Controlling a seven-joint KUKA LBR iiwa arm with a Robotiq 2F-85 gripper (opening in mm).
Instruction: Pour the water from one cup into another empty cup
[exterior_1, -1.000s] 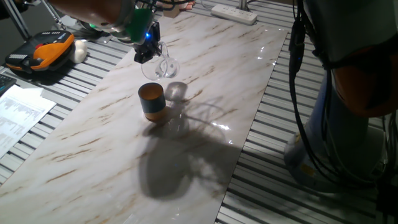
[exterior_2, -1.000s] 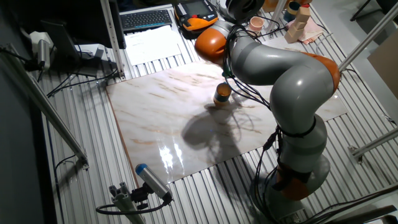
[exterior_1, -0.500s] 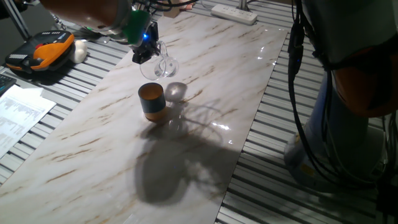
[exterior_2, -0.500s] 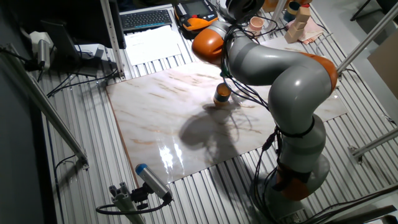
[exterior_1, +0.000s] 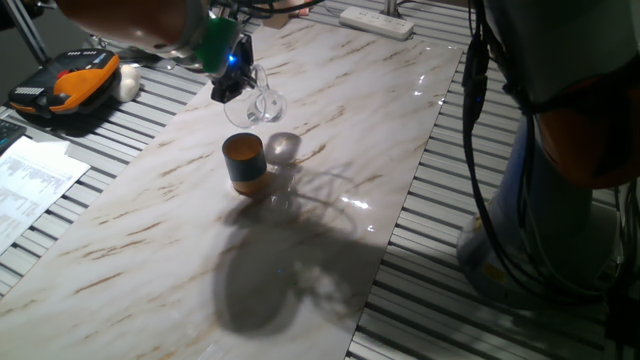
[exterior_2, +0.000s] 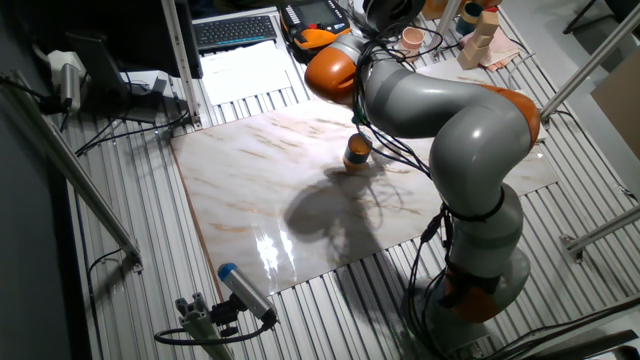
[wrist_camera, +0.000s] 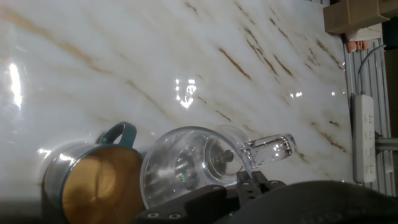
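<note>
The clear glass cup (exterior_1: 263, 104) hangs tilted in the air above the marble slab, held by its handle. My gripper (exterior_1: 232, 84) is shut on it, up and left of the teal cup (exterior_1: 244, 163). That teal cup stands upright, orange inside, just in front of the glass. In the hand view the glass cup (wrist_camera: 186, 163) lies on its side, its mouth next to the teal cup (wrist_camera: 99, 180), with my gripper (wrist_camera: 244, 185) at the bottom edge. I cannot make out any water. In the other fixed view the arm hides the glass; only the teal cup (exterior_2: 357, 152) shows.
A white power strip (exterior_1: 378, 20) lies at the slab's far end. An orange-and-black pendant (exterior_1: 65, 85) and papers (exterior_1: 30, 185) sit left of the slab. A pinkish cup (exterior_2: 412, 38) and wooden blocks (exterior_2: 480, 35) stand behind. The robot base (exterior_2: 480, 260) is at the right.
The gripper has shifted slightly up and left with the glass in it. The teal cup has not moved.
</note>
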